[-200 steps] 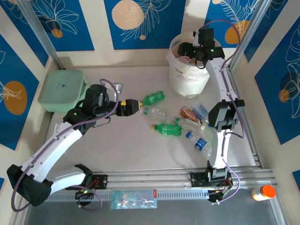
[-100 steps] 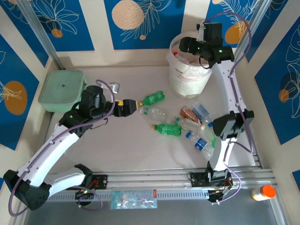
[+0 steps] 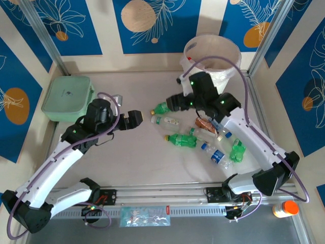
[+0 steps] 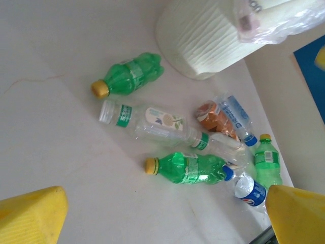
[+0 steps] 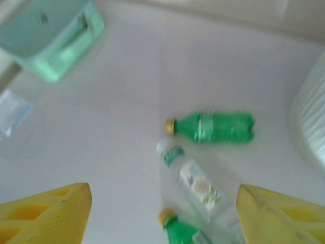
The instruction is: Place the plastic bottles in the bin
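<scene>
Several plastic bottles lie loose on the table: a green one (image 3: pixel 165 107) (image 4: pixel 129 76) (image 5: pixel 213 127), a clear one (image 3: pixel 167 121) (image 4: pixel 142 116) (image 5: pixel 195 184), another green one (image 3: pixel 182 140) (image 4: pixel 188 168), a blue-labelled one (image 3: pixel 216 155) (image 4: pixel 250 191) and a small green one (image 3: pixel 236 151) (image 4: pixel 267 160). The bin (image 3: pixel 212 53) (image 4: pixel 203 40), white and bag-lined, stands at the back right. My left gripper (image 3: pixel 137 118) (image 4: pixel 162 218) is open, left of the bottles. My right gripper (image 3: pixel 171 102) (image 5: pixel 162 213) is open above the first green and clear bottles, holding nothing.
A pale green lidded box (image 3: pixel 67 97) (image 5: pixel 51 35) sits at the back left. A crushed orange-brown bottle (image 3: pixel 205 123) (image 4: pixel 213 114) lies among the pile. An orange-capped bottle (image 3: pixel 284 208) stands outside the frame at the front right. Metal posts flank the table.
The right arm has swung from over the bin down and left to above the bottles, its jaws narrowing a little. The left gripper has drawn back slightly from the green bottle.
</scene>
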